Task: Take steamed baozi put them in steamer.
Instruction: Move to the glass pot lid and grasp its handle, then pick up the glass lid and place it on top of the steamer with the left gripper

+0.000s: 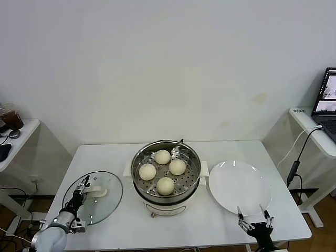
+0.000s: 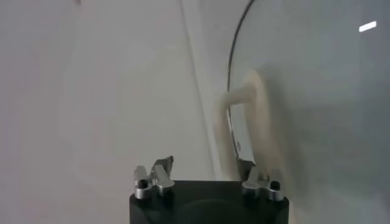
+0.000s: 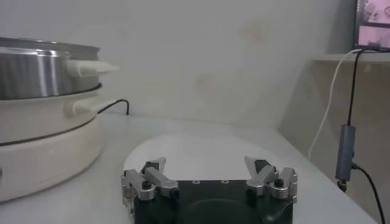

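Left gripper (image 1: 81, 190) half-closed at glass lid (image 1: 105, 202) handle, baozi (image 1: 164, 170) in steamer (image 1: 142, 184) beside.

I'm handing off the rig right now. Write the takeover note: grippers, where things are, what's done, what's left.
Left gripper: at the glass lid, jaws around its white handle; firm grip not confirmed.
Right gripper: open, empty, at the table's near edge by the plate.
Buns: all four sit in the steamer.
Plate: empty.
Done: loading.
Left: probably putting the lid on the steamer.
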